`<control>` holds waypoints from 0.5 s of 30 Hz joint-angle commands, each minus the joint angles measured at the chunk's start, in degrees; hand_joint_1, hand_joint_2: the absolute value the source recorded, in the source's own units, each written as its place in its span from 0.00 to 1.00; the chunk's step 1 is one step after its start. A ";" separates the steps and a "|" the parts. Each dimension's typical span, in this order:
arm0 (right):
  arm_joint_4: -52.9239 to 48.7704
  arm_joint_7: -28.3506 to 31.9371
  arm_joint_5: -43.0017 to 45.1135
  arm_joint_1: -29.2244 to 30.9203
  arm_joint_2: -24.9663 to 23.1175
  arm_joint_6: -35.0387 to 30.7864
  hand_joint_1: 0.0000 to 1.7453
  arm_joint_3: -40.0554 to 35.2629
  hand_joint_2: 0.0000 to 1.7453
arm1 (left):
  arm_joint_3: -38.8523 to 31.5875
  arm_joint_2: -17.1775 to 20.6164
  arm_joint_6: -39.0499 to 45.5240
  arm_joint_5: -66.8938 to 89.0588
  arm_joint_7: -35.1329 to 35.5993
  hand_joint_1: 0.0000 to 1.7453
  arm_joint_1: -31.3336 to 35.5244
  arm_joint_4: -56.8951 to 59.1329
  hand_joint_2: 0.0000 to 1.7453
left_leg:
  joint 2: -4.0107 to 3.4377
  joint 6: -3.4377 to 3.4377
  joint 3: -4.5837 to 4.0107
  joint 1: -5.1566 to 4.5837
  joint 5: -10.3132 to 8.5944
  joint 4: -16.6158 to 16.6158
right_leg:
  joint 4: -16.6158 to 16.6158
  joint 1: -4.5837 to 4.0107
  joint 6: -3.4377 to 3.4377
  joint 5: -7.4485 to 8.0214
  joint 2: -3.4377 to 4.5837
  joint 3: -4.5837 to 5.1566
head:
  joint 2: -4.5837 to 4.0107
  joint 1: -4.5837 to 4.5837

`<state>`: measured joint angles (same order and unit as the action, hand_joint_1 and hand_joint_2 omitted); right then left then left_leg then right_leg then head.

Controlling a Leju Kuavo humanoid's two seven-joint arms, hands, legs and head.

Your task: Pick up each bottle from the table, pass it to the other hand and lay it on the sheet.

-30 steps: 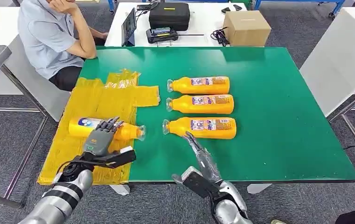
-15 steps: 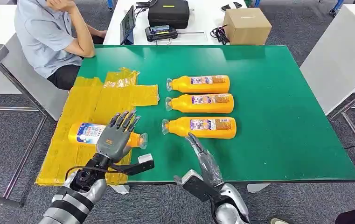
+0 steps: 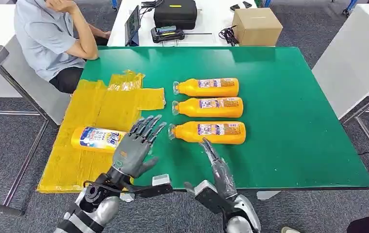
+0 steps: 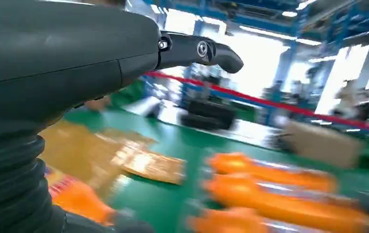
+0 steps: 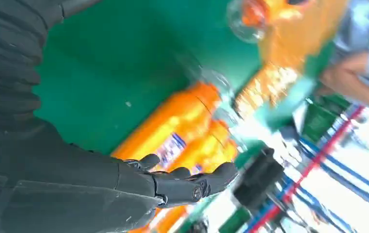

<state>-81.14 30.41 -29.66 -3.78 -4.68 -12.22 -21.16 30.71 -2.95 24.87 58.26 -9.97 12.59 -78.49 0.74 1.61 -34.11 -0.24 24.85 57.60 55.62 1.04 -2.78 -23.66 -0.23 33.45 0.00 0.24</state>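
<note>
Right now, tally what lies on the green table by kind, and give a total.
Orange bottles on the bare green table: 3
Orange bottle on the sheet: 1
Yellow sheet: 1
Total: 5

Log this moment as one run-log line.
left hand: open, raised | right hand: open, near nearest bottle | sheet: one bottle laid | table: three bottles waiting

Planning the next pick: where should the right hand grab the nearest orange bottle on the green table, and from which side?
Grip the nearest orange bottle mid-body, at its label. It lies flat, cap toward the sheet, so the right hand likely does best coming down from above, fingers across its width.
</note>
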 commanded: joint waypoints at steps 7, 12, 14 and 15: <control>-5.95 -0.65 -6.09 -0.31 2.14 -8.69 0.00 2.76 1.00 | 1.88 -5.96 1.39 -24.98 -13.06 0.00 -6.29 -3.78 1.00 | -0.09 -0.06 0.14 0.02 0.07 -0.01 | -0.06 -0.03 0.09 -0.05 0.00 -0.15 | 0.00 -0.02; -4.39 -3.25 -4.78 0.41 2.58 -7.11 0.00 3.46 1.00 | 1.05 -7.07 -1.15 -33.45 -15.12 0.00 -7.36 -3.77 1.00 | -0.13 -0.07 0.09 0.03 0.06 -0.02 | -0.04 -0.04 0.09 -0.03 0.03 -0.08 | 0.00 0.00; -1.79 -4.75 4.56 2.32 3.38 1.85 0.00 5.48 0.00 | 2.32 -7.12 -1.03 -35.48 -16.52 0.00 -7.71 -1.84 1.00 | -0.13 -0.06 0.14 0.02 0.06 -0.04 | -0.08 -0.04 0.08 -0.03 0.02 -0.14 | 0.00 -0.02; -0.43 -5.50 5.48 3.19 3.49 3.57 0.00 6.22 0.00 | 2.19 -7.45 -0.37 -36.54 -17.00 0.00 -7.90 -0.95 1.00 | -0.17 -0.08 0.23 0.06 0.10 -0.05 | -0.12 -0.07 0.10 -0.04 0.05 -0.24 | 0.00 0.00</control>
<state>-87.62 28.76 -35.10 -4.99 -3.87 -20.17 -19.17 31.69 -9.14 25.04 29.60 -24.20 5.76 -83.30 0.65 1.61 -34.13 -0.24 24.86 57.60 55.61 1.04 -2.78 -23.66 -0.22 33.48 0.00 0.24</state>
